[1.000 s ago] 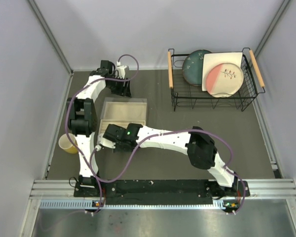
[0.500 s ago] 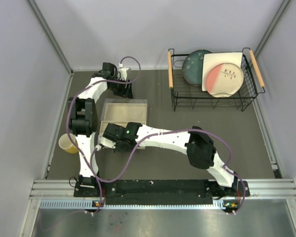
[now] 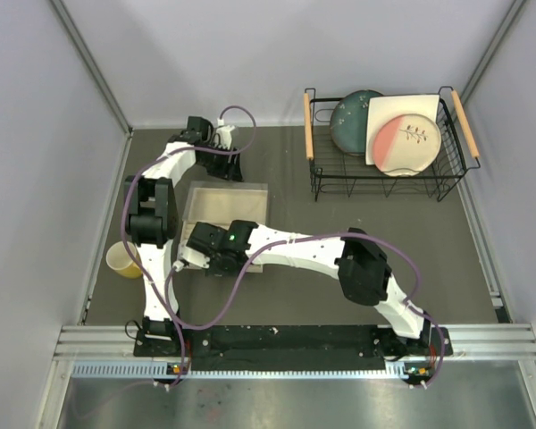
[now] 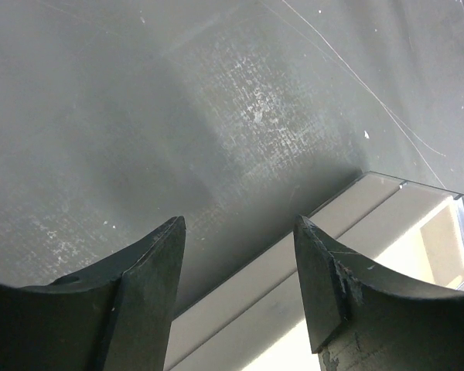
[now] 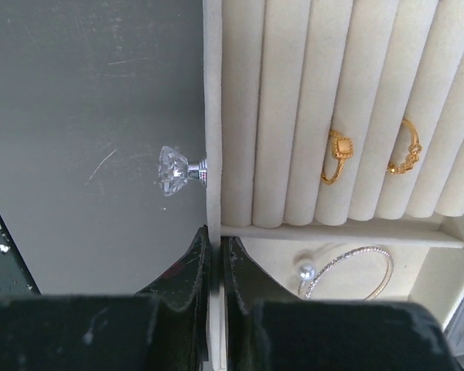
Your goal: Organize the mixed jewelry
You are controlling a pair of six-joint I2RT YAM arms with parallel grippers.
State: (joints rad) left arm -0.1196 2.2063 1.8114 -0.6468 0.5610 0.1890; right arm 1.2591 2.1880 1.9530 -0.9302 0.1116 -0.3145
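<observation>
Right end effector [image 5: 215, 236] clamps tray wall [image 5: 213, 100] | left end effector [image 4: 240, 224] spread, angled down

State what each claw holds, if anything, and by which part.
The right claw pinches the jewelry tray by its thin side wall, near the crystal knob. The left claw is open and holds nothing.
</observation>
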